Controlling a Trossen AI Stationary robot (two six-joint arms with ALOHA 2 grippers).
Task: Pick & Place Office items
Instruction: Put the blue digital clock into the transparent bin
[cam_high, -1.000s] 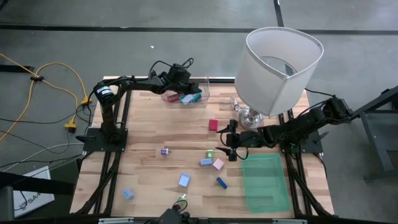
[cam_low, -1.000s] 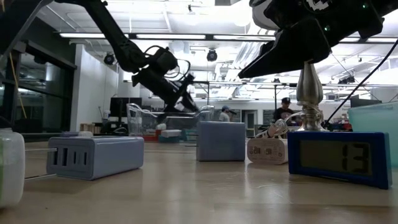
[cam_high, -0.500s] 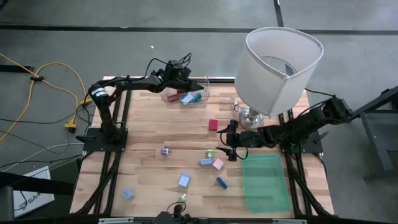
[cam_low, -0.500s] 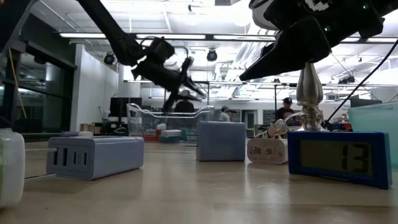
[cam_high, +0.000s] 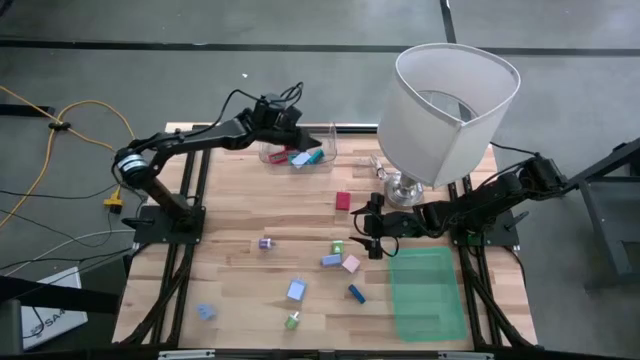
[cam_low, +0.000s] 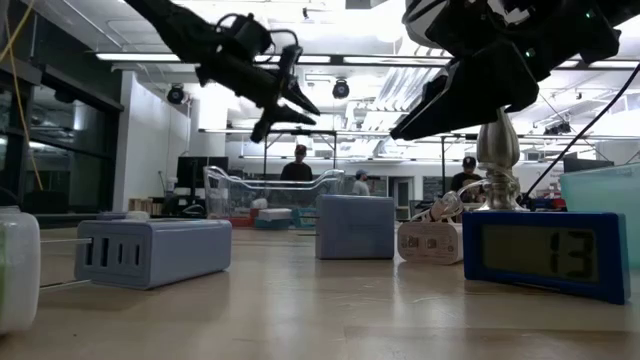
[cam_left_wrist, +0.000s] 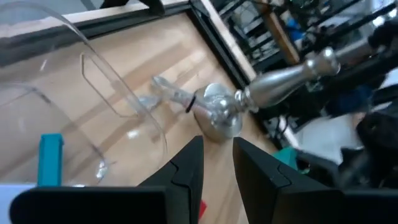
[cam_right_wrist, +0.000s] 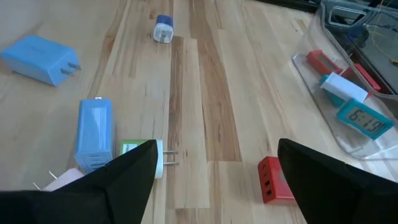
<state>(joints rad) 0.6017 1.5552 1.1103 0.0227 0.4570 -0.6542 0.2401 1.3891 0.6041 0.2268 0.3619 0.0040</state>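
Fingers (cam_left_wrist: 189, 163) nearly closed, seemingly empty, above curved clear plastic tray (cam_high: 325, 145).

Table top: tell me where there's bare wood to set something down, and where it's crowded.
Bare wood runs along the left side, from the clear bin down to the purple piece. The strip between the red block and the bin is also free. It is crowded around the right gripper, where small pieces cluster beside the green tray and lamp.
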